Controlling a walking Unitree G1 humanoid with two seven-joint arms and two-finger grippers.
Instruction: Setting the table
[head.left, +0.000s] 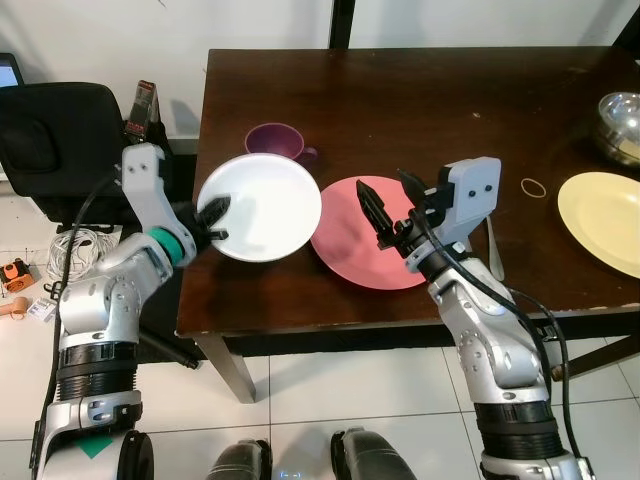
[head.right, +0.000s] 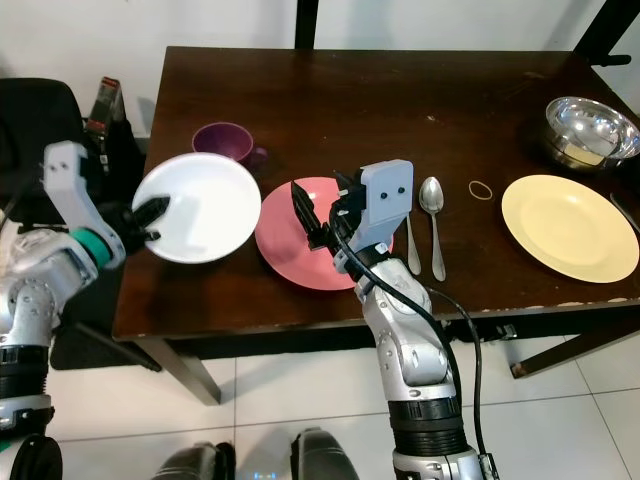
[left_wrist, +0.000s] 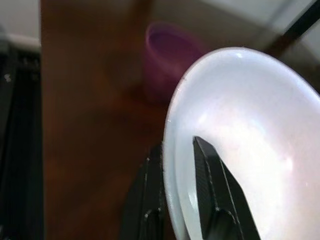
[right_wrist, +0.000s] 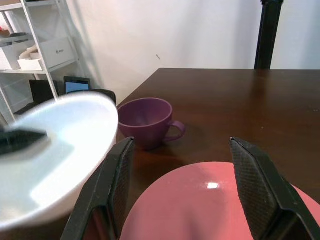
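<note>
The dark wooden desk (head.left: 420, 110) carries a half-laid setting, and the placement suggests one place is done while another is being built. Toward the right edge a yellow plate (head.right: 568, 226) lies flat with a steel bowl (head.right: 590, 131) behind it near the far right corner, and a spoon (head.right: 433, 205) lies between that plate and the pink plate (head.right: 285, 245), which rests flat near the front edge. The white bowl (head.left: 260, 207) is the piece in hand: it hangs at the front left corner, tilted and overlapping the desk's edge, probably being carried in to sit on or beside the pink plate. It is glossy, plain white, round and shallow with a raised rim. The left tool (head.left: 214, 219) is pinched shut on that rim, one finger inside and one beneath. A purple cup (head.left: 277, 142) stands just behind it. The right tool (head.left: 392, 205) hovers over the pink plate, fingers spread wide and holding nothing.
</note>
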